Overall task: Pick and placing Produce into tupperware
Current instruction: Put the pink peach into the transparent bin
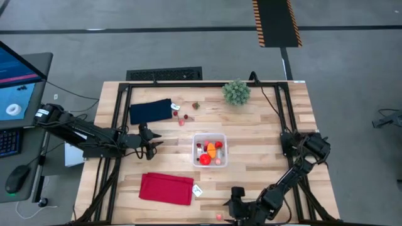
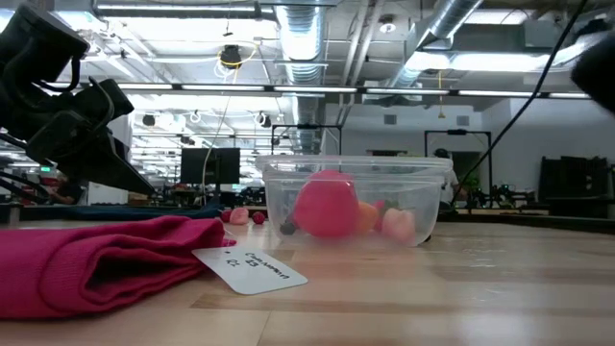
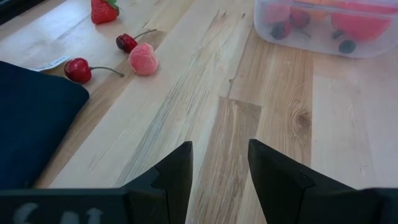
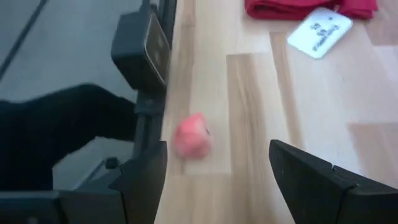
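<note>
The clear tupperware (image 1: 209, 150) stands mid-table with red, orange and pink produce inside, also seen in the low view (image 2: 351, 202). Loose produce lies on the wood beside the navy cloth (image 1: 151, 111): a strawberry (image 3: 104, 10), two cherries (image 3: 127, 42) (image 3: 78, 68) and a pink berry (image 3: 143, 59). One pink piece (image 4: 191, 134) lies at the table's near edge (image 1: 218, 216). My right gripper (image 4: 217, 180) hovers open just short of it (image 1: 235, 201), slanting down. My left gripper (image 3: 221, 168) waits open, left of the tupperware (image 1: 151, 141), above bare wood.
A folded red cloth (image 1: 166, 188) and a white tag (image 1: 198, 190) lie near the front, left of my right gripper. A green spiky plant ball (image 1: 237, 92) sits at the far edge. A dark box (image 4: 140, 50) is fixed to the near edge beyond the pink piece.
</note>
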Motion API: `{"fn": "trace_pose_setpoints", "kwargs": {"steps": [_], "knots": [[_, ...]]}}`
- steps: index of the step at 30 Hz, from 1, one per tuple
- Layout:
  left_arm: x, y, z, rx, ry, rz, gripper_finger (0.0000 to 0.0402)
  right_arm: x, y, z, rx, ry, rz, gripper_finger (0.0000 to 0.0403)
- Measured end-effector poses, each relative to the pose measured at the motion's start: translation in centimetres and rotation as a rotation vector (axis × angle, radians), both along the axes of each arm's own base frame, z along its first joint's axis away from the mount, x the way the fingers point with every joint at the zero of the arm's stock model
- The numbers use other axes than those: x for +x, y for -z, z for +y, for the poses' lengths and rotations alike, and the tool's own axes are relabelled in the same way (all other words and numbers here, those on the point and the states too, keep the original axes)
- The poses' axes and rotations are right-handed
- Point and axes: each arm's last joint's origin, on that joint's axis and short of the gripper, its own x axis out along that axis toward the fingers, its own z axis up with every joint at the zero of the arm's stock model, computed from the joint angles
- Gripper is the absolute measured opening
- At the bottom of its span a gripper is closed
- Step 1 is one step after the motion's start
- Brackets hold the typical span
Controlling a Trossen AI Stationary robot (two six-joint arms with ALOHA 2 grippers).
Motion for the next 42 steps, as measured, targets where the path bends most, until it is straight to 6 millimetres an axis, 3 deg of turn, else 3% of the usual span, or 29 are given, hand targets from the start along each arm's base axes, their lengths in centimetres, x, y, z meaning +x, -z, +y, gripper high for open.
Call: {"fn": "trace_pose_setpoints", "kwargs": {"steps": [3, 14, 34, 42], "knots": [[0.0, 0.0, 0.0, 0.0, 0.0, -0.001, 0.0145, -0.4, 1.0, -0.2, -0.058, 0.003, 0.028, 0.0306], [0.0, 0.0, 0.0, 0.0, 0.0, -0.001, 0.0145, -1.1, 0.5, 0.9, -0.003, -0.01, -0.032, 0.0306], [0.0, 0.0, 0.0, 0.0, 0.0, -0.001, 0.0145, 0.5, -0.1, 0.3, 0.038, 0.039, -0.103, 0.0306], [0.0, 0.0, 0.0, 0.0, 0.0, 0.0, 0.0145, 1.1, 1.1, 1.2, 0.034, 0.011, -0.11, 0.0306]]}}
